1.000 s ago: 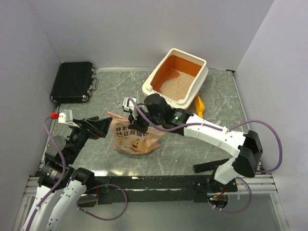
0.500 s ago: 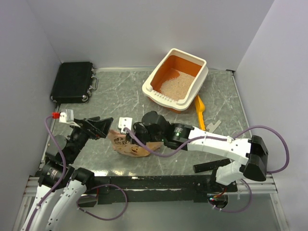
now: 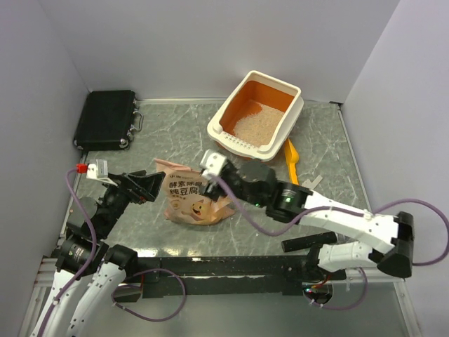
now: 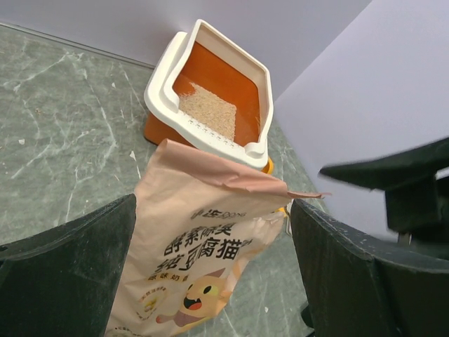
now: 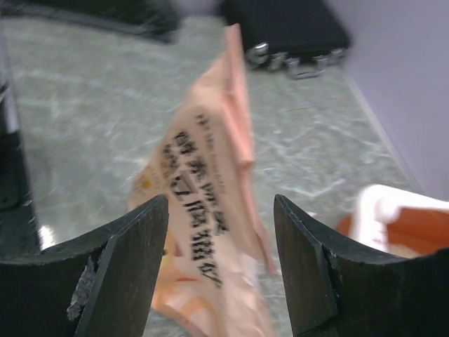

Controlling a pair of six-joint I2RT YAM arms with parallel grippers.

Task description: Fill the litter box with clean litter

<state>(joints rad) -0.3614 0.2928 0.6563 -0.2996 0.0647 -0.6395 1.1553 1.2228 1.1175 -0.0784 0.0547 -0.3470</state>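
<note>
The litter box (image 3: 235,96) stands at the back right, cream outside and orange inside, with pale clean litter (image 3: 254,121) over part of its floor. It also shows in the left wrist view as litter box (image 4: 163,77) holding clean litter (image 4: 207,116). A peach printed bag (image 3: 188,200) stands mid-table between the arms. My left gripper (image 3: 151,186) is open just left of it, its jaws framing the bag (image 4: 196,246). My right gripper (image 3: 223,187) is open at the bag's right side. The blurred bag (image 5: 210,189) lies beyond its fingers (image 5: 130,267), no longer held.
A black case (image 3: 106,119) lies at the back left, also seen as black case (image 5: 287,28). An orange scoop (image 3: 291,158) rests just right of the litter box. A black flat piece (image 3: 309,243) lies near the front right. Walls close in on three sides.
My right gripper opened and let go of the bag, then drew back to the right. The bag, pressed low half a second ago, stands up again. The left arm stayed put.
</note>
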